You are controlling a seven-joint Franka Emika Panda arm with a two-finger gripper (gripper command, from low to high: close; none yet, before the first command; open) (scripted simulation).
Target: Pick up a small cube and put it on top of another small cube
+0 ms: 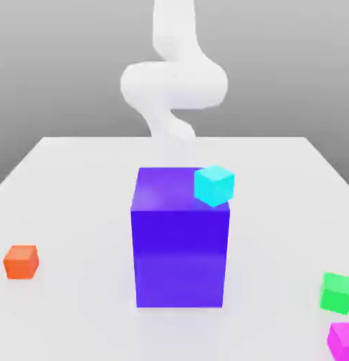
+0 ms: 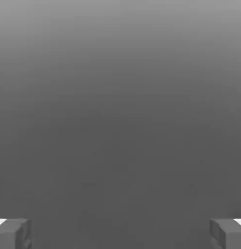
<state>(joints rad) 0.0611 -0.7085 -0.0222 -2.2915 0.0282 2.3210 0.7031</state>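
A: Trouble could be coming in the exterior view. The pink cube (image 1: 342, 340) is sitting at the table's (image 1: 71, 183) near corner on the exterior view's right, just beside the green cube (image 1: 337, 292). If it reached down, the arm could bump the big purple block (image 1: 180, 240) or knock the green one away.

B: The arm (image 1: 173, 81) is curling high behind that block. In the hand view, the gripper (image 2: 120, 233) is standing wide open, holding nothing.
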